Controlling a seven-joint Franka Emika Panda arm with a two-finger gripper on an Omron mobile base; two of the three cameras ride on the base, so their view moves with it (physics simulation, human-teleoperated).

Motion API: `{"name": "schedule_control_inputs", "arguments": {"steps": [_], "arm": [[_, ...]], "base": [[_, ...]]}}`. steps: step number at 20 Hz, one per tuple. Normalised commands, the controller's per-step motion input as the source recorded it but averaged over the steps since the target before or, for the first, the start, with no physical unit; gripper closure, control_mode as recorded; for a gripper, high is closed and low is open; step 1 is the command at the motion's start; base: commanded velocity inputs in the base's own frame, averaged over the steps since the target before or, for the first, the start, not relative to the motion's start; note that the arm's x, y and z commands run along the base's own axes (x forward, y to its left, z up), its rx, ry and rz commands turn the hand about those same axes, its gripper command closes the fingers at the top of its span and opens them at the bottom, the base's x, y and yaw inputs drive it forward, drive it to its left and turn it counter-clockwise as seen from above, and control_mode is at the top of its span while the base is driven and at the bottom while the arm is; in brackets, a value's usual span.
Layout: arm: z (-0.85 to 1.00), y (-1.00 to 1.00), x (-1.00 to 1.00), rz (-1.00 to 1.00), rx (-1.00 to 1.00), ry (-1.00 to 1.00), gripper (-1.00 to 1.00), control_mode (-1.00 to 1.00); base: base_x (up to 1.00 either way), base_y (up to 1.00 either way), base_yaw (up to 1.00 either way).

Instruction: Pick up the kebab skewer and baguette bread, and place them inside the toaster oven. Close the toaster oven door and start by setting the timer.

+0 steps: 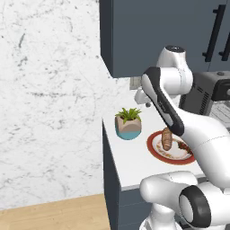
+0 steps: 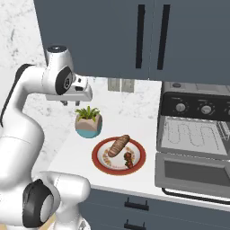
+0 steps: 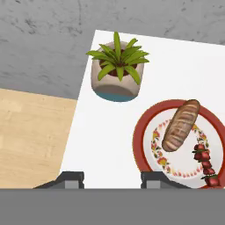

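The kebab skewer (image 3: 205, 166) and the baguette bread (image 3: 180, 125) both lay on a red-rimmed plate (image 3: 141, 132) near the front of the white tabletop (image 3: 110, 132), the loaf angled across the middle and the skewer just beside it toward the plate's edge. Neither had been lifted. To the right of the plate stood the toaster oven (image 2: 194, 134), and the toaster oven door (image 2: 191, 173) hung open and folded down, showing a wire rack inside with nothing on it. So the whole job looked undone: both foods had to go in, the door had to be shut, and the timer knob was yet to be turned.

The hand (image 2: 76, 95) hovered well above the tabletop, over the left end beside a potted plant (image 2: 88, 122) that sat just behind the plate. Its fingers stood apart with nothing between them.

The tabletop was plain white with dark grey cabinet fronts below and dark cabinets with black bar handles above. A marbled pale wall ran behind and to the left, and a wooden floor showed past the tabletop's left edge.
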Motion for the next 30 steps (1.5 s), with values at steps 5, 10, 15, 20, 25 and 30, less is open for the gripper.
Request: {"name": "schedule_control_inputs", "arguments": {"steps": [5, 10, 15, 20, 25, 30], "arm": [[-0.20, -0.46, -0.36, 0.00, 0.08, -0.04, -1.00, -1.00], [-0.12, -1.00, -0.55, 0.11, 0.16, -0.04, -1.00, -1.00], [0.00, -1.00, -0.51, 0.42, 0.03, -0.20, -1.00, -1.00], [-0.04, -1.00, -0.42, 0.50, 0.00, -0.37, -1.00, -1.00], [-0.03, -1.00, -0.19, 0.27, 0.00, -0.43, -1.00, -1.00], [-0.16, -1.00, 0.00, 0.20, 0.00, -0.29, -1.00, -1.00]], "base": [[0.00, 0.00, 0.00], [0.00, 0.00, 0.00], [0.00, 0.00, 0.00], [0.00, 0.00, 0.00], [0.00, 0.00, 0.00], [0.00, 0.00, 0.00]]}}
